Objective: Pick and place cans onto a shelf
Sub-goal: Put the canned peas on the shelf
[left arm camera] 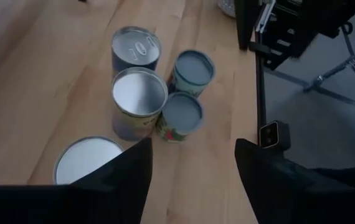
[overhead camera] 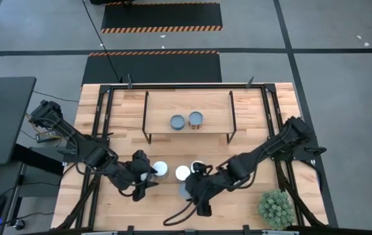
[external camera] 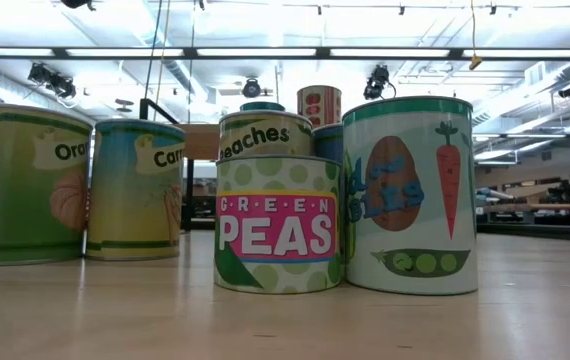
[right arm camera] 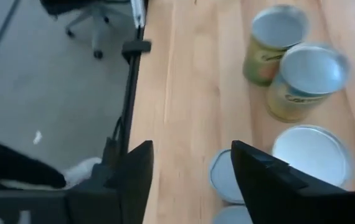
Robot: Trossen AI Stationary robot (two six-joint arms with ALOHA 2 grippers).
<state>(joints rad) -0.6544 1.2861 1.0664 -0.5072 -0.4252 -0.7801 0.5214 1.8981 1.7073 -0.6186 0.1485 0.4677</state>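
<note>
While two cans [overhead camera: 186, 121] already stand on the shelf [overhead camera: 215, 111], six cans [left arm camera: 139, 93] wait clustered on the bench [overhead camera: 127, 108] near its front. Left claw [overhead camera: 145, 179] and right claw [overhead camera: 192, 186] hover over them, both released and empty.

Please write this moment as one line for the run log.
shelf: two cans on it | left hand: open, empty, over front cans | right hand: open, empty, above front cans
</note>
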